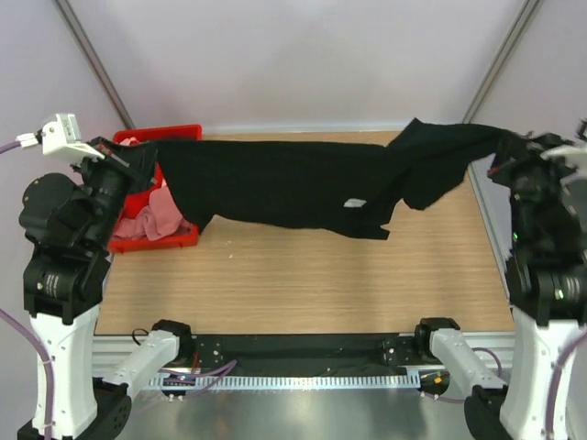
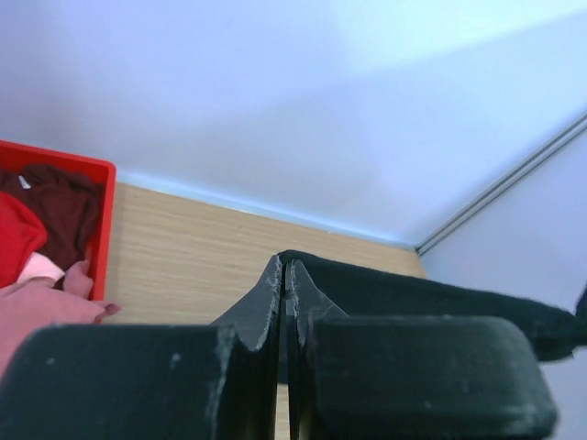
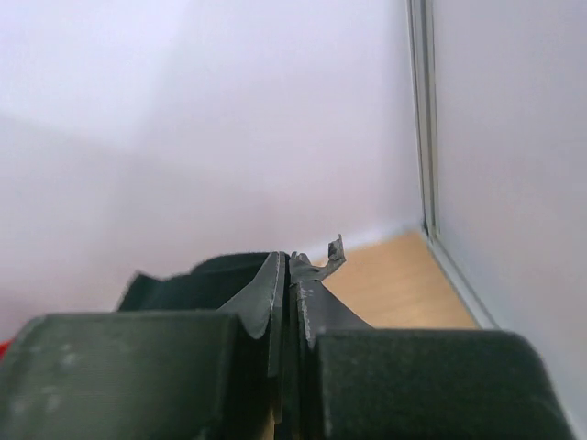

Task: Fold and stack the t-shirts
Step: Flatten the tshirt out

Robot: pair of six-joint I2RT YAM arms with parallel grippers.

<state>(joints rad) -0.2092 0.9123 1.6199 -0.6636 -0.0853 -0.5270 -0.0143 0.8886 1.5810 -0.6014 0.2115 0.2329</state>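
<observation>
A plain black t-shirt (image 1: pixel 275 183) with a small white label (image 1: pixel 355 203) hangs stretched across the back of the table, its lower edge hanging above the wood. My left gripper (image 1: pixel 145 158) is shut on its left end, above the crate. My right gripper (image 1: pixel 500 154) is shut on its right end, where a sleeve droops. In the left wrist view the gripper (image 2: pixel 286 264) pinches black cloth (image 2: pixel 413 293) that runs off to the right. In the right wrist view the gripper (image 3: pixel 287 258) clamps black cloth (image 3: pixel 183 280) that trails left.
A red plastic crate (image 1: pixel 170 133) stands at the back left and holds pink (image 1: pixel 156 215) and red shirts. The left wrist view shows the crate (image 2: pixel 105 220) with maroon (image 2: pixel 60 206), red (image 2: pixel 14 229) and pink (image 2: pixel 37 302) cloth. White walls enclose the table.
</observation>
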